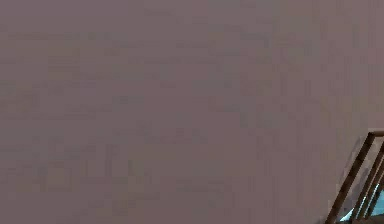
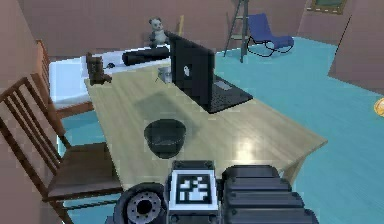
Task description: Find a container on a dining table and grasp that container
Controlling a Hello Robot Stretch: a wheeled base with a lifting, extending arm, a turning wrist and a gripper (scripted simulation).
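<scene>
Container: a dark round bowl [image 2: 165, 136] stands on the pale wooden table [image 2: 255, 130], low and near the middle of the arm side view.
My pincer [image 2: 148, 203]: a dark body at the bottom edge, left of the white marked square [image 2: 195, 190]. The bowl stands on the table just behind it. I cannot make out my finger ends, so I cannot tell whether I grip anything.
Laptop [image 2: 200, 72]: dark, lid up, on the table beyond the bowl.
Wooden chair [image 2: 48, 140]: brown, at the table's left side.
Farther out: a white bed [image 2: 68, 78] with a teddy bear [image 2: 156, 33] — and a blue chair [image 2: 268, 32] on the teal floor [image 2: 330, 95].
Forward view: a mauve wall [image 1: 150, 100], with a dark wooden frame [image 1: 362, 180] in the lower right corner.
</scene>
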